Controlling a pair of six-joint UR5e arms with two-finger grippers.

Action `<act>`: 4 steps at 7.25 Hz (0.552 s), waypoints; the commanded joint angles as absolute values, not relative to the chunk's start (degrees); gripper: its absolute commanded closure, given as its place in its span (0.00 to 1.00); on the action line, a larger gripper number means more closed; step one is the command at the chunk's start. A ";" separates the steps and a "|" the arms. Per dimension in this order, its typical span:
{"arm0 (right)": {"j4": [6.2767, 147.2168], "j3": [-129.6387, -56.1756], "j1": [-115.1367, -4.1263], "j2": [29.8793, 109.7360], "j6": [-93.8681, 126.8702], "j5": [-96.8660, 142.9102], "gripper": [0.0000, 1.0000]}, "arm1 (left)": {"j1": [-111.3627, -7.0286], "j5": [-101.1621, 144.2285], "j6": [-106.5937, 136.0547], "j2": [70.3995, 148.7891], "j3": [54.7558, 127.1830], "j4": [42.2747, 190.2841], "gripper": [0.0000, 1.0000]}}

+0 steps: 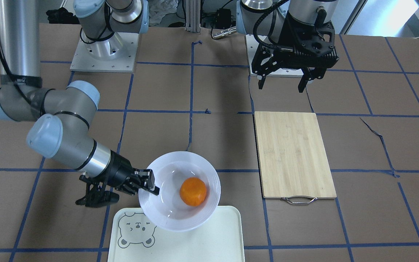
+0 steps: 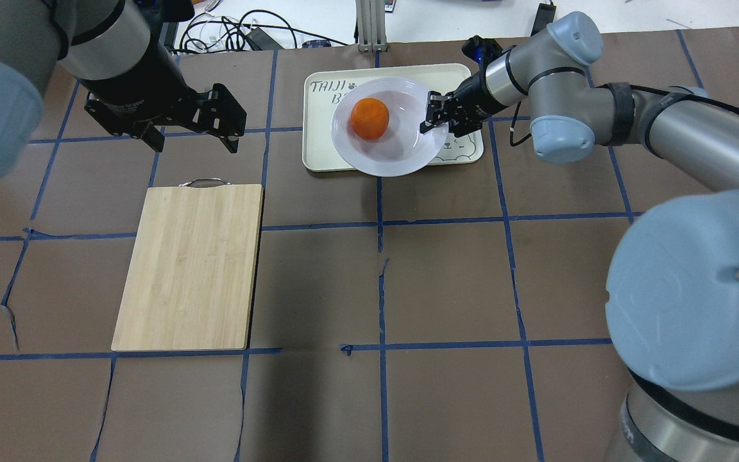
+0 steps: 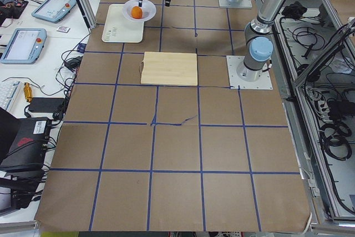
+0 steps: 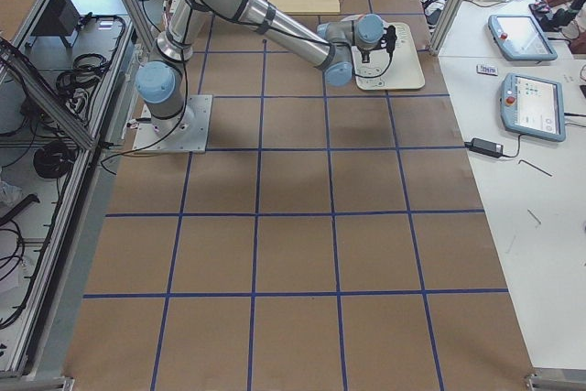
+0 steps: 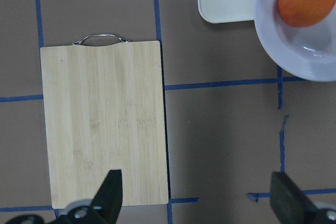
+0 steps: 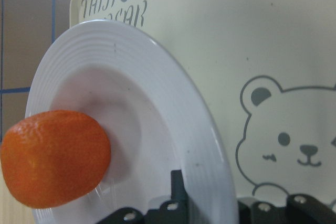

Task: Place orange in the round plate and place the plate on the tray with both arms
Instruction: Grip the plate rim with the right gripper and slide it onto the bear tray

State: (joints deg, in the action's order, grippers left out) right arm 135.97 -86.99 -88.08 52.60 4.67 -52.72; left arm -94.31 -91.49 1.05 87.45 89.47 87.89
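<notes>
Right gripper (image 1: 152, 185) pinches the round plate (image 1: 166, 217) by its rim, the orange (image 1: 192, 191) loose in the well just beyond the fingers (image 1: 148, 175), the tray (image 1: 224, 236) partly beneath. Plate looks glossy, stiff, breakable; fruit could roll. Left gripper (image 1: 284, 83) hangs wide open, empty, well apart.

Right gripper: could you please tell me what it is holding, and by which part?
The right gripper pinches the round plate by its rim.

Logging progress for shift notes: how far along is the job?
Done: the orange sits in the round plate. In hand: the right gripper pinches the plate's rim, with the plate only partly over the tray. Remaining: setting it fully on the tray; the left gripper hangs open, away from it.
</notes>
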 commanded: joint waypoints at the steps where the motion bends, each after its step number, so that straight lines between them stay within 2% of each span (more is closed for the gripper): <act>1: 135.97 -77.73 -88.15 44.50 5.62 -53.09 1.00 | -94.31 -91.49 1.05 87.45 89.47 87.89 0.00; 4: 135.97 -75.67 -88.24 41.66 6.15 -52.12 1.00 | -94.31 -91.49 1.05 87.45 89.47 87.89 0.00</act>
